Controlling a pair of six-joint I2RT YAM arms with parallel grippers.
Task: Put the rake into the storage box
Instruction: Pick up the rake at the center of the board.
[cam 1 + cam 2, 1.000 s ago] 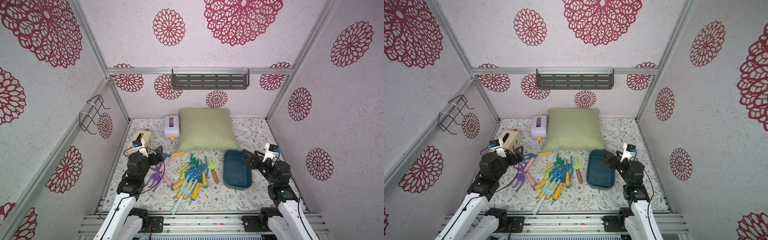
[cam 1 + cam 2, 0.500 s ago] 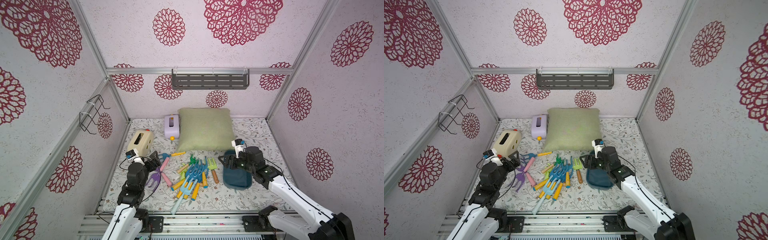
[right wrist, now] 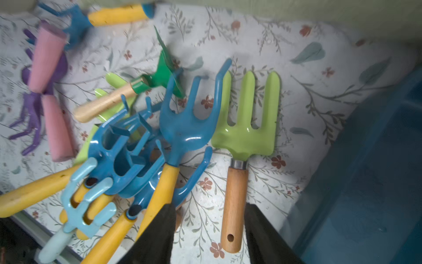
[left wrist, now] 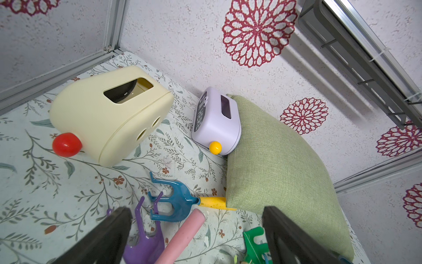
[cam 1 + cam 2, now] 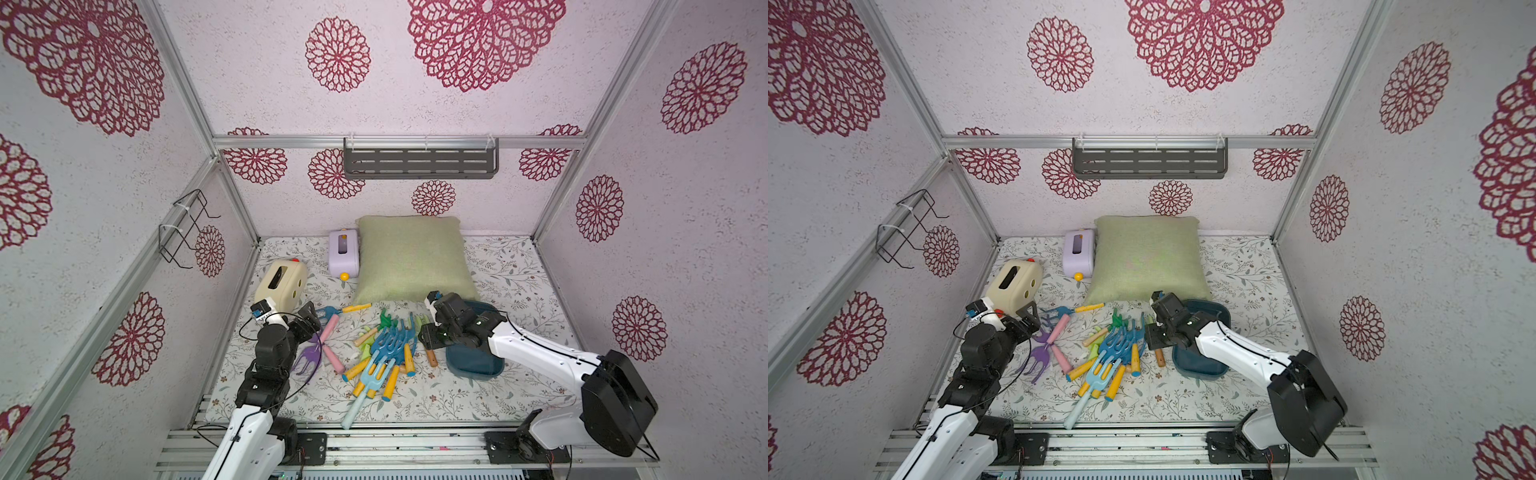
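Several toy rakes lie on the floral mat. The rake [image 3: 246, 128] nearest the box has a lime-green three-pronged head and a wooden handle [image 5: 432, 358], also seen in a top view [image 5: 1160, 358]. My right gripper [image 3: 210, 206] straddles that handle; its jaws are open, with a gap still showing on one side. In both top views the right gripper [image 5: 428, 338] [image 5: 1152, 338] hangs low between the pile and the storage box [image 5: 478, 365] [image 5: 1200, 365] [image 3: 376, 182], a dark teal tub with nothing visible inside. My left gripper [image 4: 196, 209] [image 5: 309, 316] is open over a purple rake [image 4: 146, 246].
A pile of blue, green and yellow-handled toy tools [image 5: 382, 353] lies mid-mat, touching the rake's side. A green pillow [image 5: 411, 257] sits behind it. A cream toaster-shaped box [image 5: 280, 282] and a lilac one [image 5: 343, 253] stand at the back left. A grey shelf [image 5: 419, 162] hangs on the back wall.
The right arm has swung from the front right, over the box, to the lime rake, and its jaws have narrowed around the handle. The left arm shifted slightly and stays open.
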